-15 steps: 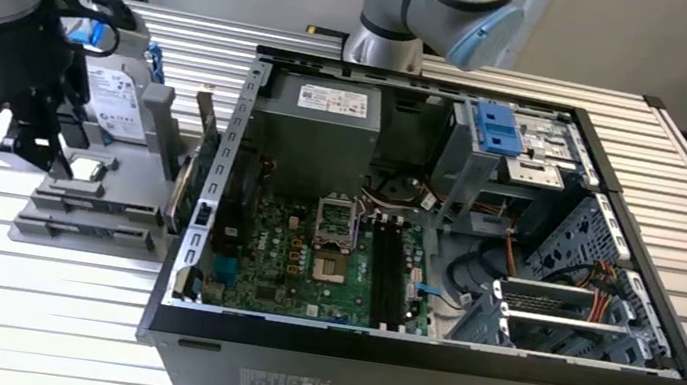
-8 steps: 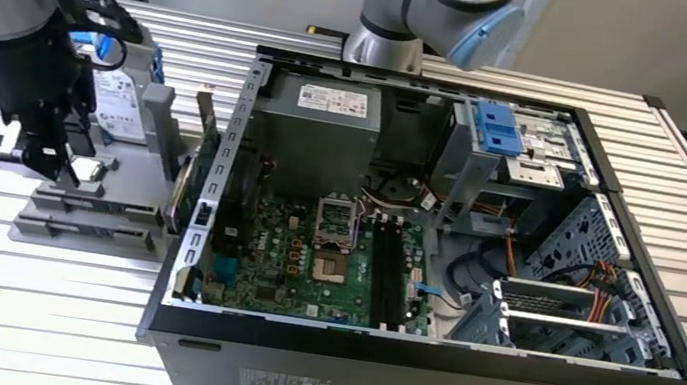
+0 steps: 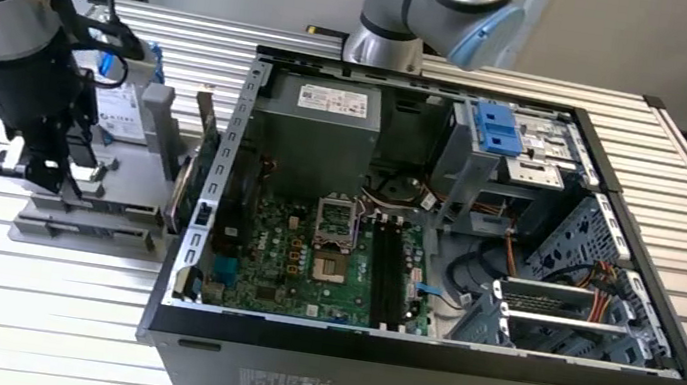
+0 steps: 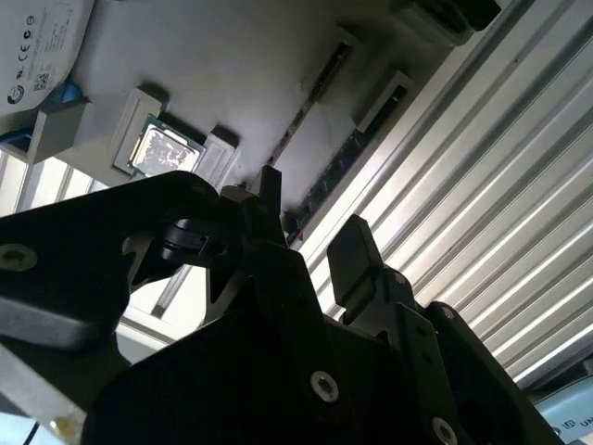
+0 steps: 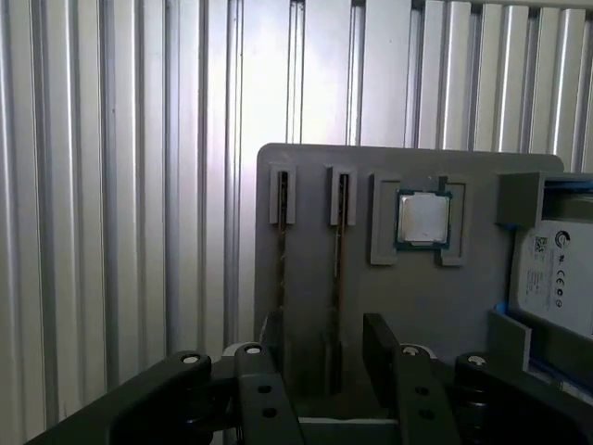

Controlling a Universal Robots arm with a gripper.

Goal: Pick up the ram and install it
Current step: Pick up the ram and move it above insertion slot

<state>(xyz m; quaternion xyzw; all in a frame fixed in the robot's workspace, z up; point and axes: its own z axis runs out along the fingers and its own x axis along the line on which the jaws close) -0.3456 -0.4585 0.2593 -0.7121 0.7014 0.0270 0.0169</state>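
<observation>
Two ram sticks stand on edge in slots of a grey holder (image 5: 417, 306). One ram (image 5: 337, 243) runs down between my gripper's fingers. The other ram (image 5: 282, 250) lies just outside them. My gripper (image 5: 324, 350) is open, one finger (image 5: 269, 345) on each side of the stick, with a gap between the pads and the stick. In the second wrist view the same ram (image 4: 345, 156) passes between the fingertips (image 4: 350, 248) of the gripper (image 4: 310, 224). In the exterior view the gripper (image 3: 44, 169) hangs low over the holder (image 3: 83, 227), at the exterior view's left of the open computer case (image 3: 244, 128).
The holder also carries a processor chip (image 5: 423, 219) and a silver hard drive (image 5: 554, 278) in a blue frame. Inside the case lies a green motherboard (image 3: 291, 276) with long black slots (image 3: 392, 275). A second arm's base (image 3: 384, 47) stands behind the case. The table (image 3: 32, 300) is ribbed metal.
</observation>
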